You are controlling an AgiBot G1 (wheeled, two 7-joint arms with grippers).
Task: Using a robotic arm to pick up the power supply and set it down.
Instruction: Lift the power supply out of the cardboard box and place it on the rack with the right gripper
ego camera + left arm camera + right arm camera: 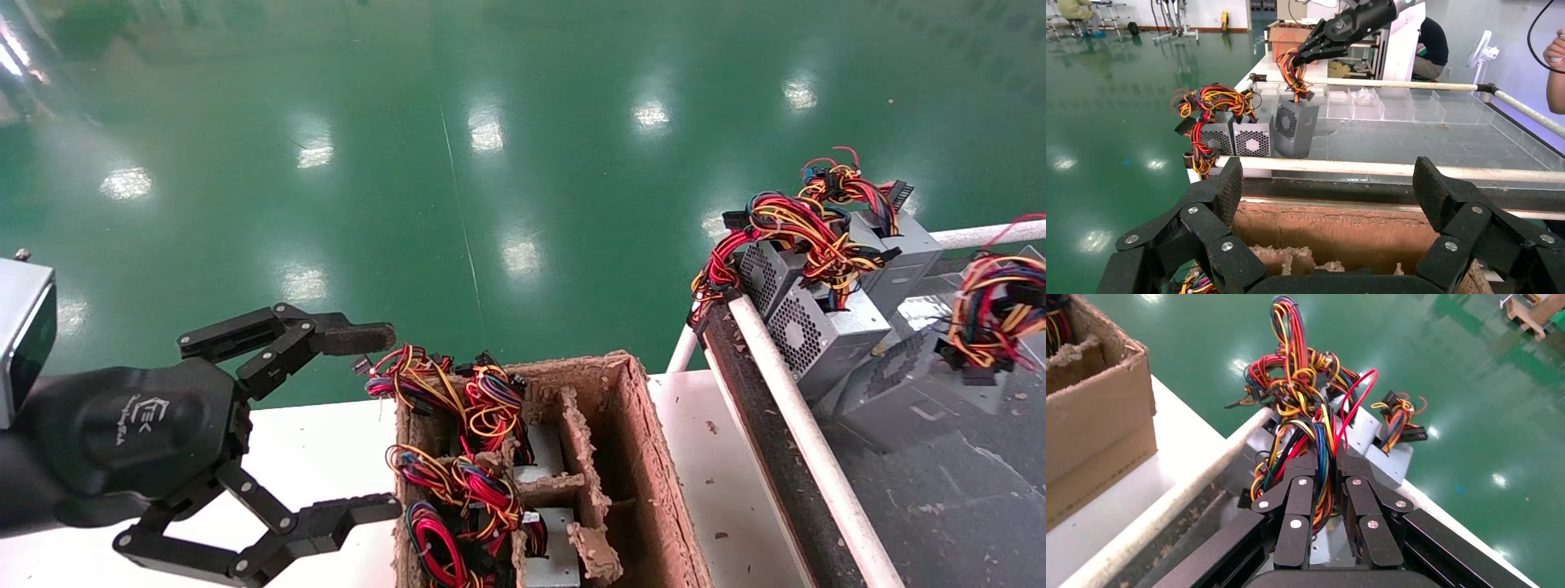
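- Over the table edge, the head view showed the left tool (pixel 372 420) spread wide and empty beside the pulp box (pixel 645 457), which had units left in its compartments; several more units lay past the white rail (pixel 797 433).
- From the left wrist view, the right tool (pixel 1306 55) pinched the wire bundle (pixel 1294 70) of a power supply (pixel 1294 128) hanging tilted, low over the tray (pixel 1425 138).
- Through the right wrist view, the fingers (pixel 1298 505) were pressed together on those wires; pickup looked done, set-down remained.

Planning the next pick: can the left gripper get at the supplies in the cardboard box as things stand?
Probably yes: the left gripper hangs open beside the cardboard box, though wire bundles cover the supplies.
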